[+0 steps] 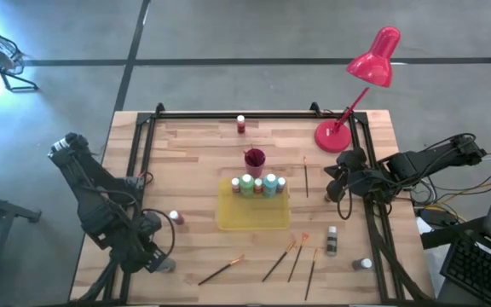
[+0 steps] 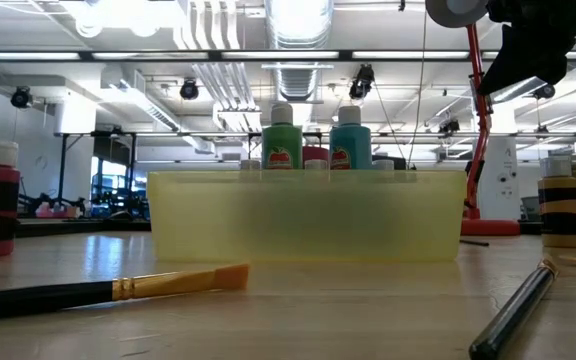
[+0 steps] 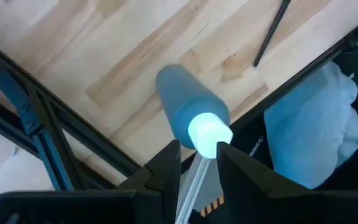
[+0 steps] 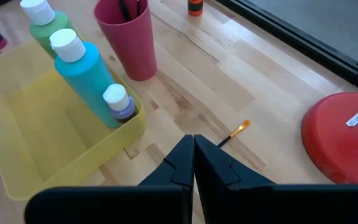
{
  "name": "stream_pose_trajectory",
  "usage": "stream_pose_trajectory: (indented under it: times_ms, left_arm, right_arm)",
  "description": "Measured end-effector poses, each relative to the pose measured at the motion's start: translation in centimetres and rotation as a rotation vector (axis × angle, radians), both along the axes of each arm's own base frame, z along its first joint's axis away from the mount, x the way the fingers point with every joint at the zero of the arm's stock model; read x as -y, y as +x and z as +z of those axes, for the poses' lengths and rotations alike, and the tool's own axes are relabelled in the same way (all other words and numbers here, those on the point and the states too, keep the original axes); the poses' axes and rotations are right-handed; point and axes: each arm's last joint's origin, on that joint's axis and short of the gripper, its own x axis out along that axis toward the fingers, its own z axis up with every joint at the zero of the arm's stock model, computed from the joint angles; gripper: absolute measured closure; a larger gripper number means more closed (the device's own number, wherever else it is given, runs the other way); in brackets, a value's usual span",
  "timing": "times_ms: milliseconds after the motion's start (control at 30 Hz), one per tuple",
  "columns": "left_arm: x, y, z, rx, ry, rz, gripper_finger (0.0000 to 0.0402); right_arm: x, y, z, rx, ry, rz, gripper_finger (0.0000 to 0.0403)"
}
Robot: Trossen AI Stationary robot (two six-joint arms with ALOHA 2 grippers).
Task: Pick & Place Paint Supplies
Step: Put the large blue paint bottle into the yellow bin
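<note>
While a light blue bottle [image 3: 188, 109] rests on the table below the part-open fingers of the left gripper [image 3: 199, 155], the step in hand is judged to be the reaching for that bottle, to grasp it for the yellow tray [image 1: 252, 220]. For this to be done well, the grip on the cap should be made firm, since the bottle's body would then hang out beyond the fingertips and could swing or slip. The bottle should be lifted clear of the dark frame rail [image 3: 36, 118] at the table's near left corner before it is swung inward. It is best set down upright in a bare part of the tray, apart from the bottles [image 1: 258, 184] already standing along its far wall, so that none is knocked over.

The left arm is folded low over the near left corner of the table [image 1: 194, 162], its wrist turned down so that the bottle is seen from above against the wood. The right gripper [image 4: 194, 157] is held shut and empty just beside the tray's right side, near a brush [image 4: 233, 133] lying on the wood and the lamp base [image 4: 340, 134]. Several brushes [image 1: 290, 258] and a few bottles [image 1: 332, 240] are left scattered on the near part of the table.
</note>
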Motion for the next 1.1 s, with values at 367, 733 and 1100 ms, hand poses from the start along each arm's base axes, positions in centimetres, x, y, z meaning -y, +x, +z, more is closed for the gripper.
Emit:
stream_pose_trajectory:
  times_ms: [367, 733, 1100]
  left_arm:
    - [-1.0, -0.7, -0.3, -0.064, 0.111, -0.015, 0.0293]
    - [-1.2, -0.2, -0.3, -0.013, 0.136, 0.055, 0.0293]
    - [-1.0, 0.0, 0.5, 0.041, 0.114, 0.023, 0.0293]
  right_arm:
    - [0.0, 0.0, 0.0, 0.000, 0.000, 0.000, 0.0394]
    - [0.0, 0.0, 0.0, 0.000, 0.000, 0.000, 0.0394]
    - [0.0, 0.0, 0.0, 0.000, 0.000, 0.000, 0.0394]
